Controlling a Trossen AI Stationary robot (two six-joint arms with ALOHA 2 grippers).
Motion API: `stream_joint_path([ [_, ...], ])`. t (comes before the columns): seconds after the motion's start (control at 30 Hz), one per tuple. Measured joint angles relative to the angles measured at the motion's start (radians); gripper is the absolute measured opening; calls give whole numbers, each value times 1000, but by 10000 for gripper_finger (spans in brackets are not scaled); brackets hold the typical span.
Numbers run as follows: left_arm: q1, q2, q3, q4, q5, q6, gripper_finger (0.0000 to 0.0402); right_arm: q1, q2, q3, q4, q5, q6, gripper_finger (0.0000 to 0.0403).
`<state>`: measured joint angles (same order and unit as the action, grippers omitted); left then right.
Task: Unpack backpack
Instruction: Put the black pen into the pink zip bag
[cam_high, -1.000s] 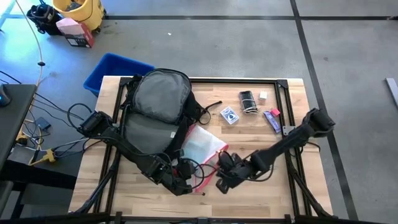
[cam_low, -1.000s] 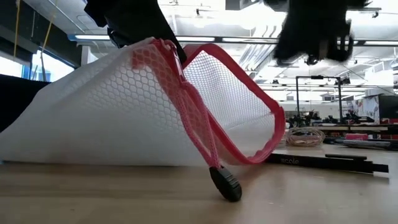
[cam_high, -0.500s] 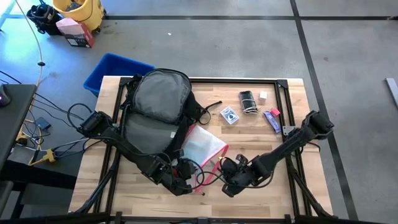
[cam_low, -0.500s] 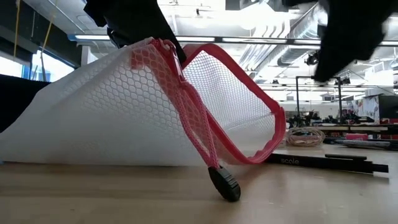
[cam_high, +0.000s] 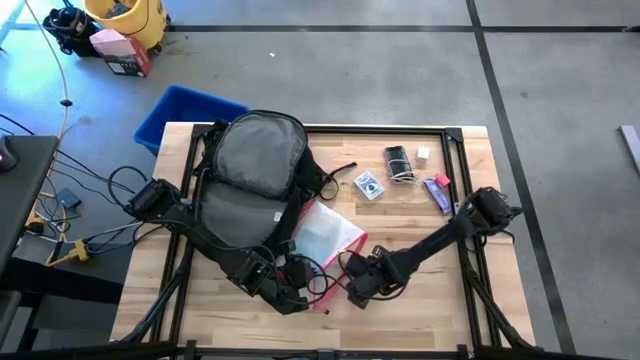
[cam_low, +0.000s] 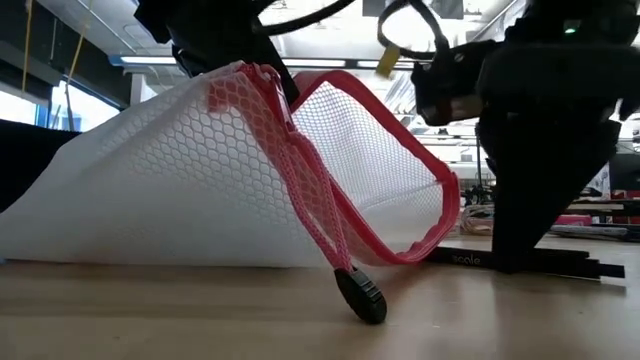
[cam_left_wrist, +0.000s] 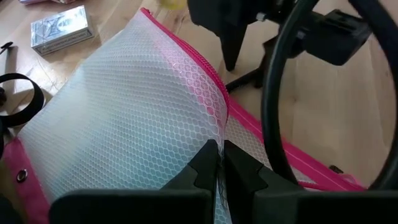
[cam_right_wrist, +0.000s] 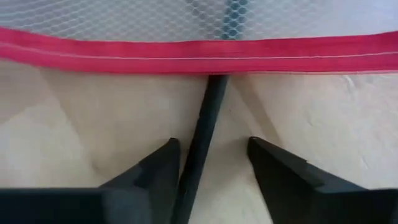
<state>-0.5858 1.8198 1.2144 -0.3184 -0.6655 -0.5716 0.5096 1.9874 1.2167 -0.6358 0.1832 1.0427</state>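
A grey concrete floor (cam_high: 400, 80), crossed by dark tape lines (cam_high: 495, 75), is seen around the light wooden table (cam_high: 420, 310). Beside the table's far left corner a blue bin (cam_high: 175, 110) is set, and farther off a yellow bucket (cam_high: 130, 15) and a pink box (cam_high: 118, 45) are placed; a dark desk (cam_high: 20, 190) with loose cables (cam_high: 60, 215) is seen at the left edge. In the low view, ceiling strip lights (cam_low: 160, 60), bright windows (cam_low: 40, 105) at the left and cluttered workbenches (cam_low: 560, 215) are shown behind the table.

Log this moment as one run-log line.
left gripper: shut on pouch | right gripper: open at pouch's pink edge | backpack: on table
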Motion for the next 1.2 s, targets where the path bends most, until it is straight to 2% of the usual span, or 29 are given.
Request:
stream_joint_path([
  [0.2, 0, 0, 0, -2, 0, 0, 0, 0, 7, 0, -66, 7, 30, 26],
  [0.23, 0, 0, 0, -2, 0, 0, 0, 2, 7, 1, -74, 1, 30, 16],
  [0.37, 0, 0, 0, -4, 0, 0, 0, 28, -11, 0, -153, -40, 79, 10],
  [0.53, -1, 0, 0, -7, 0, 0, 0, 101, -107, -14, -231, -80, 169, 4],
  [0.7, -1, 0, 0, -7, 1, 0, 0, 190, -203, -10, -220, 64, 320, 2],
  [0.87, -1, 0, 0, -5, -9, 0, 0, 228, -213, -10, -49, 184, 371, 1],
  [1.0, 0, 0, 0, 24, -49, 10, 0, 162, -192, -9, 106, 225, 281, 0],
  [1.2, 0, 0, 0, 100, -97, 63, 0, -30, -151, -8, 199, 155, 166, 0],
])
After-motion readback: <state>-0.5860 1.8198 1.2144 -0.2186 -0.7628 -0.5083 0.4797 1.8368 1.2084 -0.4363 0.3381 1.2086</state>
